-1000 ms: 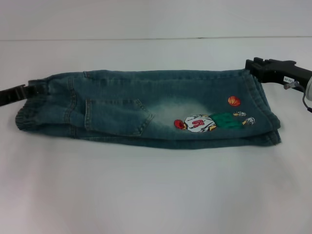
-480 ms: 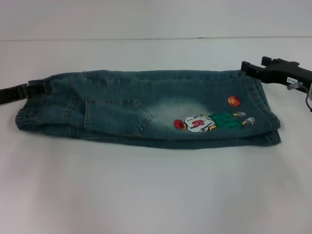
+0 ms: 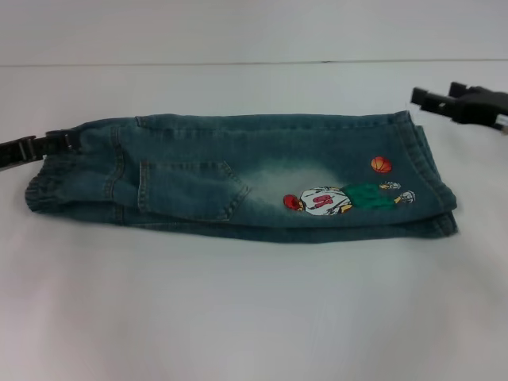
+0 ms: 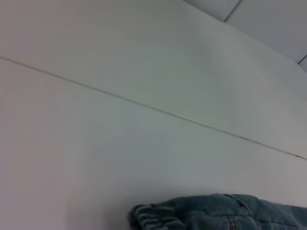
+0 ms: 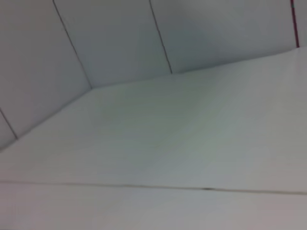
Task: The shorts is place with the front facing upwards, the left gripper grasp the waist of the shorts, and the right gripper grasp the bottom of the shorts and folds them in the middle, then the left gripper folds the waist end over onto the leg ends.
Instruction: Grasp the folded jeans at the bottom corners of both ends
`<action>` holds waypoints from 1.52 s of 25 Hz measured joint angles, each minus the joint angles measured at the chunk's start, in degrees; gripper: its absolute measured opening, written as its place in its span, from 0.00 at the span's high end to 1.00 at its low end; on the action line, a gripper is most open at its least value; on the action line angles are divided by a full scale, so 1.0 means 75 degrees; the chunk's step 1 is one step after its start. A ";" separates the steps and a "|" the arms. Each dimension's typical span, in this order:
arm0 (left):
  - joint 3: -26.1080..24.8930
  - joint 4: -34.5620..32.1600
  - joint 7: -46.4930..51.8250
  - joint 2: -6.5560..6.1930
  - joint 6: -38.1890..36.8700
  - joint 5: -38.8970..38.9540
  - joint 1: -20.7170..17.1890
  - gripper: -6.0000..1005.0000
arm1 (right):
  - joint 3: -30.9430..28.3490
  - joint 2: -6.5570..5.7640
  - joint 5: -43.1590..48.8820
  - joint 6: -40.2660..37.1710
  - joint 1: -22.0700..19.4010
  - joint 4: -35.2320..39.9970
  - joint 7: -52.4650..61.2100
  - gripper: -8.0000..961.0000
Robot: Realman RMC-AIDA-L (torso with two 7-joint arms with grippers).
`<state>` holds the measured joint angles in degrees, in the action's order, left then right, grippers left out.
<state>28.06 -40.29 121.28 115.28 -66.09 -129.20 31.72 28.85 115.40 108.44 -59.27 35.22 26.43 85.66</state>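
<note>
Blue denim shorts [image 3: 238, 178] lie folded lengthwise on the white table [image 3: 238, 317], with a cartoon patch [image 3: 321, 201] facing up. The elastic waist [image 3: 48, 186] is at the left and the leg ends [image 3: 432, 190] are at the right. My left gripper [image 3: 57, 143] reaches in from the left edge and is open at the upper corner of the waist. The left wrist view shows mostly table and wall, with the waist edge [image 4: 192, 213] at the bottom. My right gripper [image 3: 435, 94] hovers open just beyond the upper right corner of the leg ends, apart from the cloth. The right wrist view shows only table and wall.
The white table runs on in front of the shorts and to both sides. A white wall [image 3: 238, 28] rises behind the table's back edge.
My right gripper has drawn back to the right and slightly up, away from the leg ends. The left gripper and the shorts have barely shifted.
</note>
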 joint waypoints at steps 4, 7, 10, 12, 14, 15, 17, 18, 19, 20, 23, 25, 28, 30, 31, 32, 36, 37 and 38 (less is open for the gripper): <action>-0.0040 -0.0008 0.0001 -0.0090 -0.0218 0.0045 -0.0057 0.07 | -0.0032 -0.0147 -0.0014 -0.1128 -0.0273 0.0666 0.0771 0.02; -0.0066 -0.0022 0.0001 -0.0154 -0.0445 0.0063 -0.0082 0.07 | -0.0064 -0.0214 -0.0038 -0.2401 -0.0421 0.1282 0.1149 0.02; -0.0072 -0.0030 0.0001 -0.0200 -0.0641 0.0065 -0.0091 0.07 | 0.0104 -0.0235 0.0149 -0.3798 -0.0470 0.1814 0.1313 0.02; -0.0073 -0.0044 0.0001 -0.0207 -0.0740 0.0068 -0.0097 0.07 | 0.0593 -0.0212 0.0559 -0.4977 -0.0462 0.2249 0.1317 0.02; -0.0075 -0.0057 -0.0001 -0.0207 -0.0773 0.0068 -0.0101 0.07 | 0.0841 -0.0168 0.0750 -0.5211 -0.0457 0.2381 0.1310 0.02; -0.0074 -0.0071 -0.0002 -0.0207 -0.0805 0.0069 -0.0106 0.07 | 0.1058 -0.0115 0.0921 -0.5338 -0.0450 0.2506 0.1311 0.02; -0.0072 -0.0091 -0.0012 -0.0207 -0.0866 0.0070 -0.0115 0.07 | 0.1427 0.0037 0.1405 -0.5407 -0.0429 0.2718 0.1365 0.02; -0.0058 -0.0105 -0.0026 -0.0210 -0.0922 0.0067 -0.0118 0.07 | 0.1500 0.0106 0.1592 -0.5372 -0.0413 0.2768 0.1391 0.02; -0.0029 -0.0132 -0.0042 -0.0223 -0.1008 0.0051 -0.0122 0.07 | 0.1528 0.0171 0.1743 -0.5316 -0.0395 0.2779 0.1413 0.02; 0.0032 -0.0157 -0.0058 -0.0249 -0.1115 0.0034 -0.0129 0.07 | 0.1544 0.0234 0.1865 -0.5265 -0.0374 0.2782 0.1425 0.02; 0.0557 -0.0307 -0.0056 -0.0413 -0.1478 0.0000 -0.0240 0.08 | 0.1549 0.0317 0.1919 -0.5188 -0.0341 0.2735 0.1396 0.02; 0.0738 -0.0401 -0.0021 -0.0473 -0.1523 -0.0001 -0.0331 0.09 | 0.1552 0.0353 0.1904 -0.5125 -0.0333 0.2723 0.1370 0.02; 0.0765 -0.0501 -0.0010 -0.0493 -0.1484 -0.0004 -0.0472 0.10 | 0.1556 0.0397 0.1888 -0.5020 -0.0326 0.2711 0.1361 0.02; 0.0782 -0.0513 -0.0041 -0.0494 -0.1414 -0.0009 -0.0530 0.11 | 0.1558 0.0408 0.1887 -0.4979 -0.0319 0.2691 0.1357 0.02; 0.0789 -0.0534 -0.0061 -0.0494 -0.1387 -0.0022 -0.0562 0.12 | 0.1559 0.0417 0.1887 -0.4960 -0.0313 0.2673 0.1353 0.02; 0.0788 -0.0554 -0.0073 -0.0495 -0.1371 -0.0037 -0.0588 0.12 | 0.1560 0.0423 0.1887 -0.4955 -0.0306 0.2652 0.1342 0.02; 0.0780 -0.0602 -0.0096 -0.0487 -0.1275 -0.0230 -0.0654 0.14 | 0.1564 0.0431 0.1906 -0.4883 -0.0282 0.2492 0.1293 0.02; 0.0787 -0.0604 -0.0098 -0.0478 -0.1243 -0.0289 -0.0661 0.15 | 0.1566 0.0432 0.1908 -0.4856 -0.0273 0.2443 0.1288 0.02; 0.0803 -0.0609 -0.0107 -0.0464 -0.1224 -0.0332 -0.0663 0.15 | 0.1566 0.0432 0.1908 -0.4845 -0.0268 0.2411 0.1287 0.02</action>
<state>34.08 -44.86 120.48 111.79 -75.27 -131.69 26.75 40.60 118.64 122.75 -95.61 33.21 44.51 95.31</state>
